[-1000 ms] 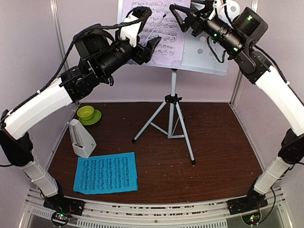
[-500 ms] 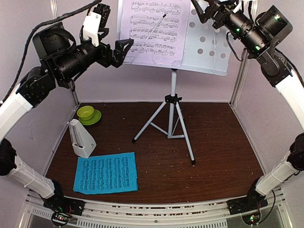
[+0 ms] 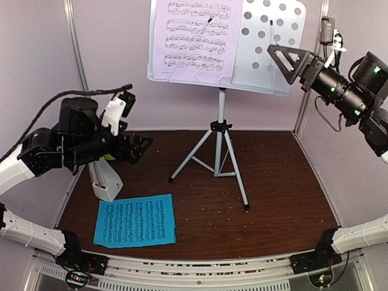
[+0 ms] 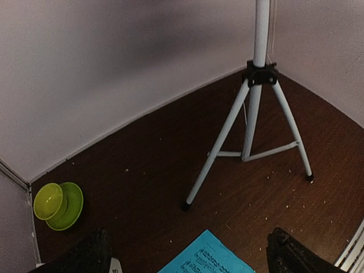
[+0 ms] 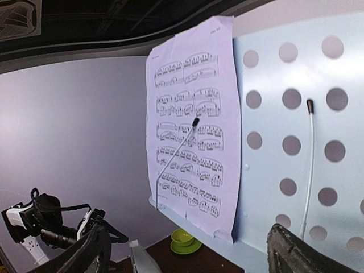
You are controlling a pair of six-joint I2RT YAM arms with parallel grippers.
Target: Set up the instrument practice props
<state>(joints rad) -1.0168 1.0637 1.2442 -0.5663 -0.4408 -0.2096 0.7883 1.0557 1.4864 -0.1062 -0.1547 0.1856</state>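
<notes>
The white perforated music stand (image 3: 267, 57) rises on its silver tripod (image 3: 219, 151) at the back. A lilac page (image 3: 194, 39) rests on its left half under a wire holder; the right wrist view shows the page (image 5: 193, 131) and stand (image 5: 296, 170) too. A cyan page (image 3: 136, 220) lies flat at the front left, its corner in the left wrist view (image 4: 210, 260). The white metronome (image 3: 106, 182) stands behind my left arm. My left gripper (image 3: 142, 147) is open and empty, high above the table's left side. My right gripper (image 3: 277, 60) is open and empty, right of the stand.
A lime-green bowl (image 4: 50, 200) on its saucer (image 4: 69, 206) sits in the back left corner, also visible under the stand's shelf in the right wrist view (image 5: 183, 238). The tripod's legs (image 4: 250, 125) spread over the table's middle. Pale walls close three sides.
My left arm has dropped from beside the lilac page down to the left, over the metronome. My right arm has drawn back to the right, away from the stand. The lilac page stays put.
</notes>
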